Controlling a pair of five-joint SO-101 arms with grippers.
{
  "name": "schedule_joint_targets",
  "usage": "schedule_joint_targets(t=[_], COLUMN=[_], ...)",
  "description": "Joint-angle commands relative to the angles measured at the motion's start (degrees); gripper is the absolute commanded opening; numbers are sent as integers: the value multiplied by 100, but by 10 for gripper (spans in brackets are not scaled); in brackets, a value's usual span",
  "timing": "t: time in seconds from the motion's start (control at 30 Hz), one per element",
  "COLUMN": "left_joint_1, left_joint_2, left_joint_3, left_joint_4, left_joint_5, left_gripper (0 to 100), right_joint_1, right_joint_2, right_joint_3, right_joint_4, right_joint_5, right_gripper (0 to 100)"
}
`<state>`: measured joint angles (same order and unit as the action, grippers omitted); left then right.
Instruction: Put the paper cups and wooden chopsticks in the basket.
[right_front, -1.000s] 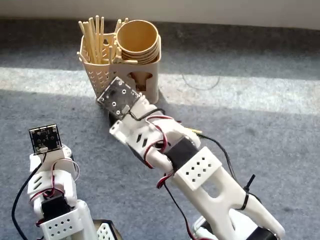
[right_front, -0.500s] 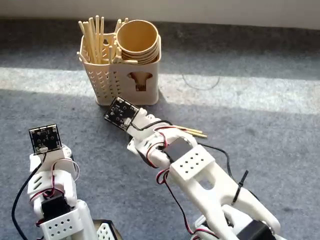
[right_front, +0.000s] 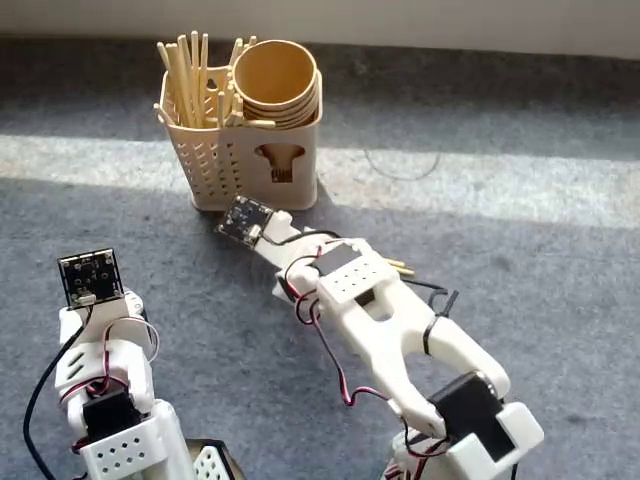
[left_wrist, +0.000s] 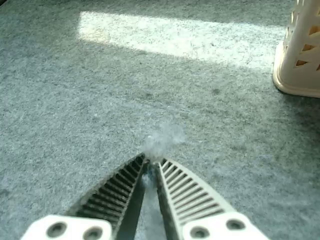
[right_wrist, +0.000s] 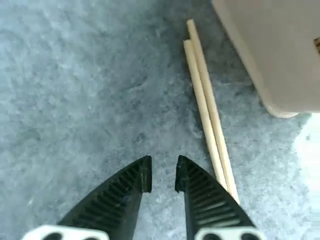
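Note:
The cream perforated basket (right_front: 245, 160) stands at the back left, holding several wooden chopsticks (right_front: 188, 75) and stacked paper cups (right_front: 276, 80). Two more wooden chopsticks (right_wrist: 207, 107) lie side by side on the carpet beside the basket's foot (right_wrist: 272, 60); their tips (right_front: 400, 267) poke out from under the right arm. My right gripper (right_wrist: 162, 175) hovers low over the carpet just beside that pair, open a little, with nothing between its black fingers. At the front left, over bare carpet, my left gripper (left_wrist: 151, 167) is shut and empty.
Grey carpet covers the whole floor, with a sunlit band (right_front: 500, 185) running behind the arms. A thin wire loop (right_front: 400, 170) lies to the right of the basket. The basket's corner (left_wrist: 300, 60) stands well ahead of the left gripper.
The right arm's wrist drew back from the basket's front wall and dipped toward the carpet, its upper links folding forward. The left arm stayed put.

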<state>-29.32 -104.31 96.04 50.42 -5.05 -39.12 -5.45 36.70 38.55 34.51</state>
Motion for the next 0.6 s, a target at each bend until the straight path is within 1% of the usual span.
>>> schedule_joint_targets(t=[0.0,0.2,0.4,0.57], left_joint_1=[92,92,92,92], left_joint_2=[-84,-84,-84,-84], left_joint_3=[110,110,110,110], left_joint_4=[-105,-105,-105,-105], left_joint_5=[-53,-53,-53,-53], left_gripper=[17,17,17,17], right_joint_1=[180,418,541,637], right_joint_2=[163,479,479,523], right_joint_3=[-224,-224,-224,-180], right_joint_4=[-356,-848,-954,-1604], right_joint_5=[167,176,176,158], right_gripper=[95,95,95,95])
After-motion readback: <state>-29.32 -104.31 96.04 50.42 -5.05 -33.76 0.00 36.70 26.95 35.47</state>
